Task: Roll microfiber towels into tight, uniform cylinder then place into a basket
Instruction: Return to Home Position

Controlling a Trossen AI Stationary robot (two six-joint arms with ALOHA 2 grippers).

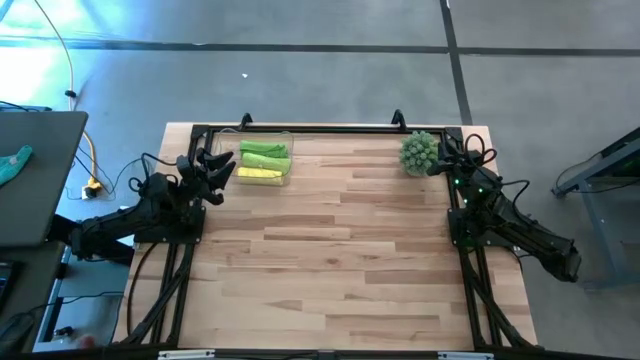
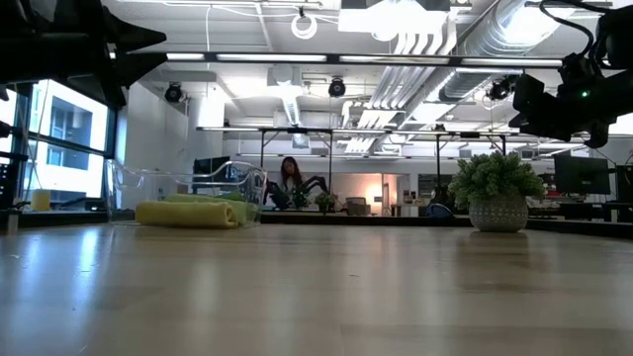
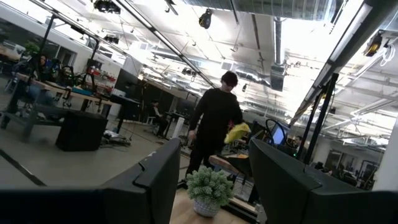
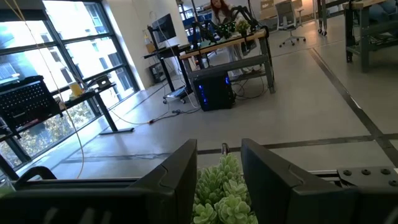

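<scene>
- Lying rolled in the basket (image 1: 290,138) at the desk's (image 1: 330,260) far-left corner, the green towels (image 1: 266,152) sit side by side, where the walls likely keep them from unrolling.
- Along the basket's near side lies the yellow towel (image 1: 257,175), also rolled and close against the green ones. I cannot tell whether it is inside the clear wall or just outside it.
- At the desk's left edge, the left gripper (image 1: 213,165) hangs just beside the basket with its fingers spread and empty. It is raised off the desk, probably so it cannot knock the rolls.
- At the far-right corner, the right gripper (image 1: 447,160) waits close to the plant (image 1: 419,152), its fingers likewise apart with nothing held.
- Rolling and placing look finished, and both arms seem parked at the desk's sides to leave the middle free.
- One doubt remains: if the yellow towel is outside the basket, it would need one more placement.
</scene>
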